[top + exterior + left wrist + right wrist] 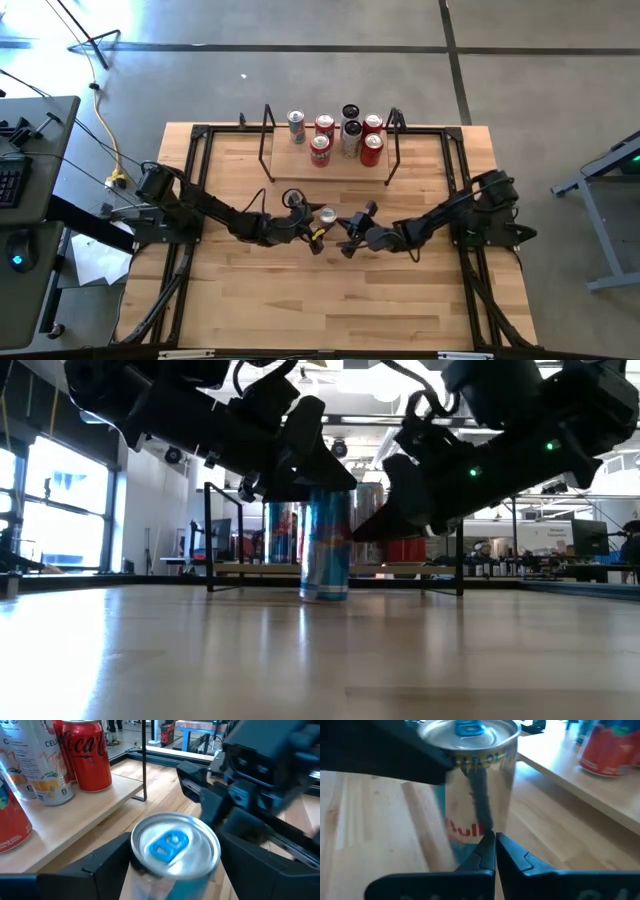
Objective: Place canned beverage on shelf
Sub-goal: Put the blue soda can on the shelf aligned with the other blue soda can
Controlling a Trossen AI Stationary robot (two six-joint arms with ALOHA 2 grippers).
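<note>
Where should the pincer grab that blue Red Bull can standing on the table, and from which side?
Grip the Red Bull can around its upper body, from the left arm's side. It stands upright and slim, and the left pincer already straddles it, fingers wide.

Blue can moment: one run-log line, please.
blue can: upright on table, off shelf | left end effector: open around can | right end effector: shut beside can
</note>
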